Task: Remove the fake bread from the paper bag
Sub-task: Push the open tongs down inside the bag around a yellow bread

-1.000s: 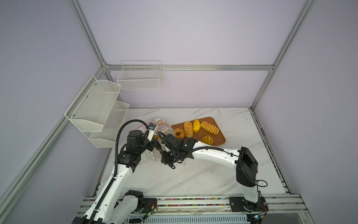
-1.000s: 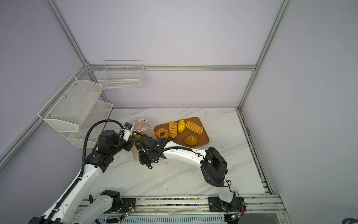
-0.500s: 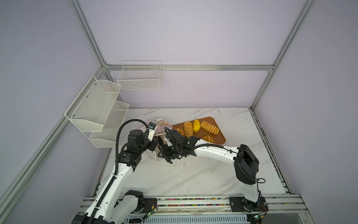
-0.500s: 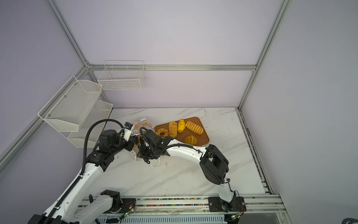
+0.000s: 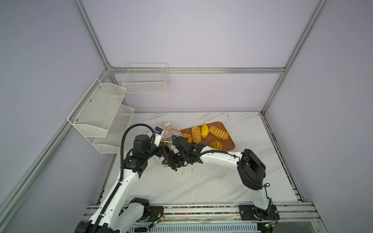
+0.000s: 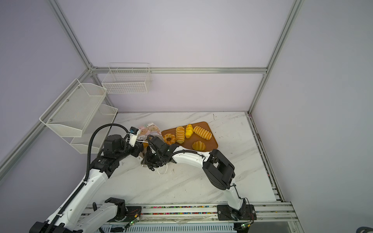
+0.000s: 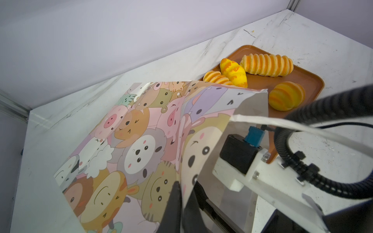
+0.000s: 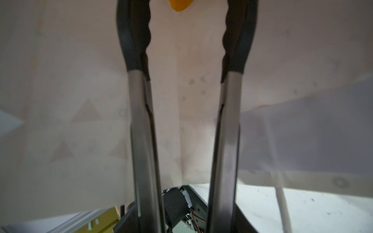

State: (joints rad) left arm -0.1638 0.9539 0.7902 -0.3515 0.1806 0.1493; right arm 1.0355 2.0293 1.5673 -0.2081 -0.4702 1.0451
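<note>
2 grippers are meeting at the paper bag (image 7: 141, 141), which is lying left of centre on the marble table (image 5: 201, 181). The left gripper (image 7: 181, 189) is pinching the edge of the bag's mouth tight. The right gripper (image 8: 186, 24) is sitting inside the bag, its long jaws standing narrowly apart and gripping nothing. 1 yellow piece of fake bread (image 8: 179, 5) is showing between them, deeper in. Farther right, 5 more pieces are resting on the brown tray (image 6: 212, 144).

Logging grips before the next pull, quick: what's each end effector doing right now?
Left end effector: closed, pinching the paper bag's rim.
Right end effector: open inside the bag, holding nothing.
</note>
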